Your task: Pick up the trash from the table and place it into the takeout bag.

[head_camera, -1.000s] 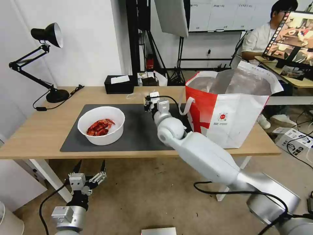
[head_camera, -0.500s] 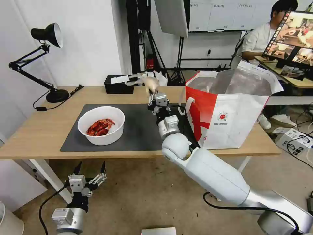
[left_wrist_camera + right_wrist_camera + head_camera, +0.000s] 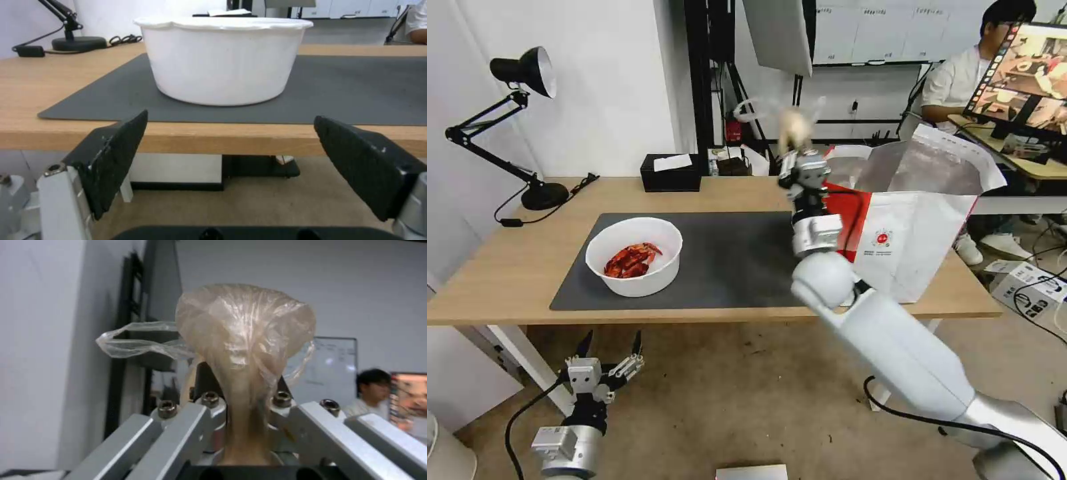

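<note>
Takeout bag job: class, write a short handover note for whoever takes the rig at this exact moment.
Right gripper: shut on the knotted bag, raised in the air by the near-left rim of the takeout bag, not yet released.
Left gripper: open, parked low in front of the table.
Bowl of crayfish shells sits on the mat.
Done: knotted bag lifted.
Left: drop it in the takeout bag, then the bowl.

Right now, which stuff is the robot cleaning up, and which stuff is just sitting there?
Part of the job:
- small knotted plastic bag, held up by the right gripper
- white bowl of red shells on the table
- takeout bag

Just sitting there:
- black desk lamp
- black tissue box
- left gripper, open, idle below the table edge
</note>
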